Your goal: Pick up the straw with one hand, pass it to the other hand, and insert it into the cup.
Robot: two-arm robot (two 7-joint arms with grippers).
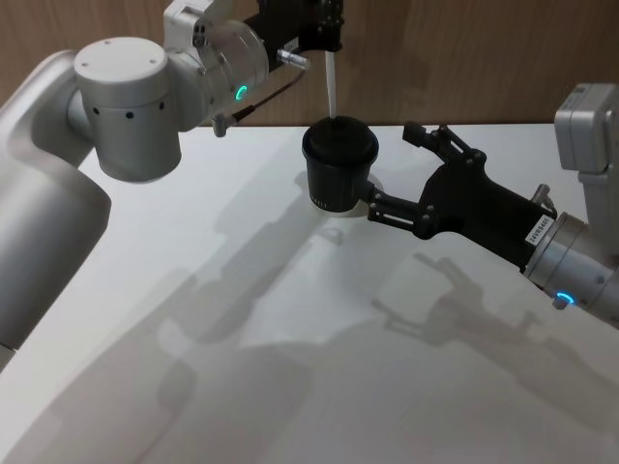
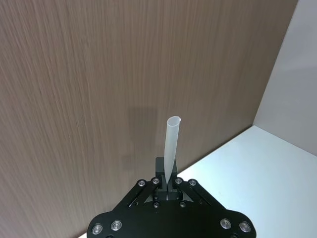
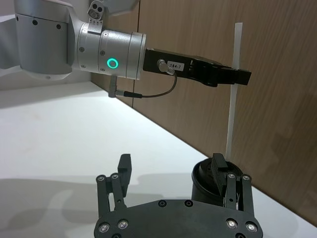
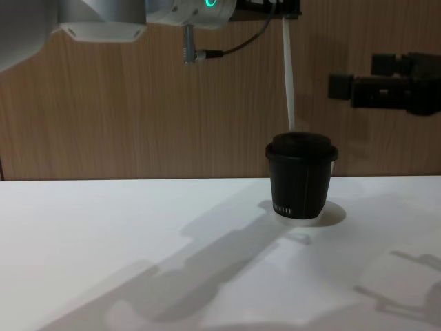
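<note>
From my station I see a smooth matte white tabletop running back to a brown wood-grain panelled wall, which stands upright directly along the table's far edge. A plain pale grey wall section adjoins the wood panelling at one end. Light from above throws soft grey shadows across the tabletop in front of the wood wall

A plain white table carries the things, its far edge running along a brown wood-grain wall. The black lidded cup stands upright on it, close to that far edge, toward the middle.
</note>
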